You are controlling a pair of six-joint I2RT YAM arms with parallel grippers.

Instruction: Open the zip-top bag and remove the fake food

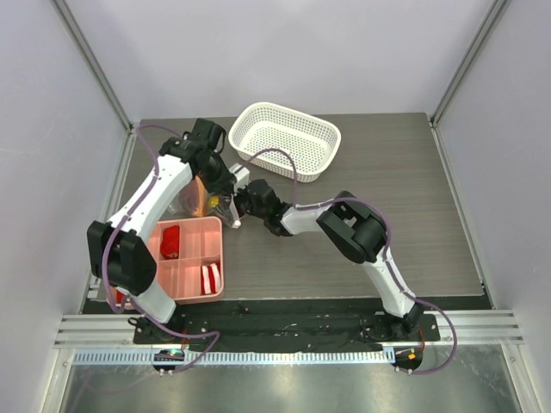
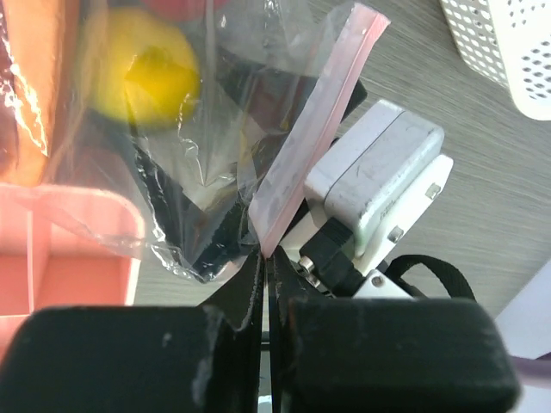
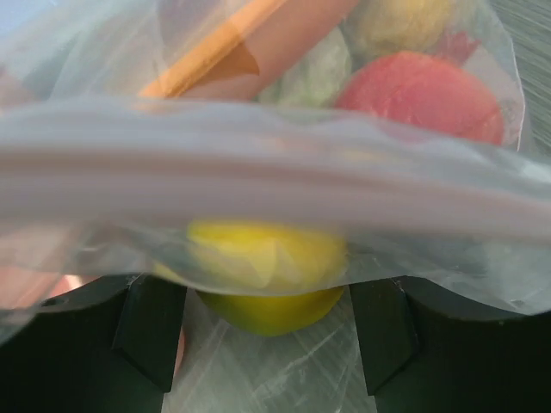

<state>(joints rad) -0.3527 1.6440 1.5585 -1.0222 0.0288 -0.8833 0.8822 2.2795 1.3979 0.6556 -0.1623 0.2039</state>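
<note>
The clear zip-top bag [image 1: 198, 196] hangs over the far corner of the pink tray [image 1: 191, 258]. My left gripper [image 2: 265, 254] is shut on the end of the bag's pink zip strip [image 2: 314, 142]. My right gripper [image 3: 267, 331] has closed on a yellow fruit [image 3: 267, 301] at the bag's mouth. Behind the blurred strip lies more fake food: a red fruit [image 3: 422, 90], an orange wedge [image 3: 250, 43] and a green ball [image 3: 318, 77]. In the top view both grippers [image 1: 234, 202] meet at the bag.
A white mesh basket [image 1: 286, 139] stands at the back centre of the table. The pink tray holds a red piece [image 1: 170, 241] and a red-white piece [image 1: 211, 277]. The right wrist's white camera body [image 2: 379, 185] sits close beside the left fingers.
</note>
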